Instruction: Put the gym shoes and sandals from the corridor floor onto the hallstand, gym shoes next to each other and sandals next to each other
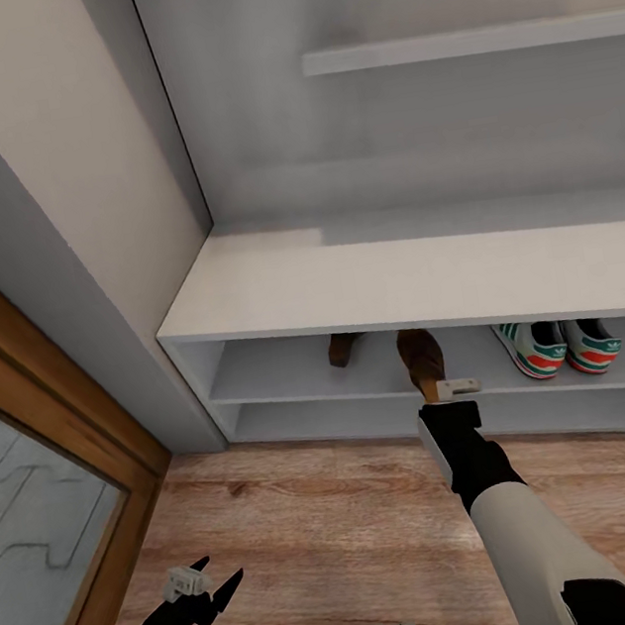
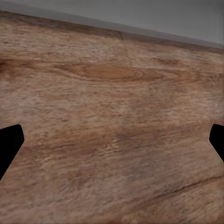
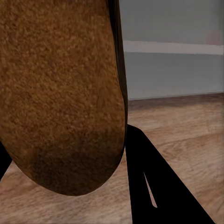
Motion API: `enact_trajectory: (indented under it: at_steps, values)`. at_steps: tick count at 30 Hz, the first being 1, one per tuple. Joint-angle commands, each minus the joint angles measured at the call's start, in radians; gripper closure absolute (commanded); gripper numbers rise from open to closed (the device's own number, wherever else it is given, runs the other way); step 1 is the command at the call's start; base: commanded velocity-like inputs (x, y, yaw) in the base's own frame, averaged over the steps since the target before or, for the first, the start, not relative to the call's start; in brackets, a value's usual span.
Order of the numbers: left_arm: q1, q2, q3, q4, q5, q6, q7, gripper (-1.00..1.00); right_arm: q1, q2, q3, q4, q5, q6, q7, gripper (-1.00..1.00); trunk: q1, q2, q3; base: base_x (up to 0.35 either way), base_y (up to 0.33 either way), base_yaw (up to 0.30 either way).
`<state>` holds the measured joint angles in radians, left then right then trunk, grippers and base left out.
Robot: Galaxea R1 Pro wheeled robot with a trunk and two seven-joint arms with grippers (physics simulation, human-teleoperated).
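The right gripper [image 1: 432, 387] is gripping a sandal [image 1: 420, 356] at the front edge of the rack [image 1: 398, 280], its fingers closed on the brown footbed, which is looming large in the right wrist view [image 3: 60, 93]. The sandal is hanging partly inside the upper shelf opening, under the bench top. A second sandal [image 1: 342, 348] is lying further back on that shelf, to the left and apart. Both sneakers [image 1: 558, 346] are sitting side by side on the same shelf to the right, with open shelf between them and the held sandal. The left gripper [image 1: 208, 583] is hovering low over bare floor [image 1: 315, 532], fingers spread wide. A wood-framed door [image 1: 64, 460] is bordering the floor at the left.
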<state>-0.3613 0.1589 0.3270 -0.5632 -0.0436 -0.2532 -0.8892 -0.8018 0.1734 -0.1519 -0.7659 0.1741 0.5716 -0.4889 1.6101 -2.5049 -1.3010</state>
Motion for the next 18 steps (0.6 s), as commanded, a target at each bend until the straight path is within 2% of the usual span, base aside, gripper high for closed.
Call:
enact_trajectory:
  at_steps: [1,6,16,18]
  values:
    - [-0.001,-0.001,0.005,0.000,-0.005,-0.004,-0.005,-1.00,0.000,0.001,-0.003,-0.001,0.007,0.007,-0.002,1.00,0.000,0.000,-0.001,0.000,0.000,0.000]
    - [-0.001,0.000,0.004,0.000,-0.005,-0.003,-0.005,-1.00,0.000,0.001,-0.003,-0.006,0.007,0.007,-0.001,1.00,0.000,0.000,-0.001,0.000,0.000,0.000]
    - [-0.001,-0.001,0.003,0.000,-0.006,-0.003,-0.005,-1.00,0.000,0.001,-0.003,-0.006,0.006,0.005,0.002,1.00,0.004,-0.003,-0.047,0.000,0.000,0.000]
    - [-0.001,-0.001,0.003,0.000,-0.006,-0.003,-0.005,-1.00,0.000,0.001,-0.003,-0.006,0.005,0.005,0.002,1.00,0.004,-0.003,-0.050,0.000,0.000,0.000]
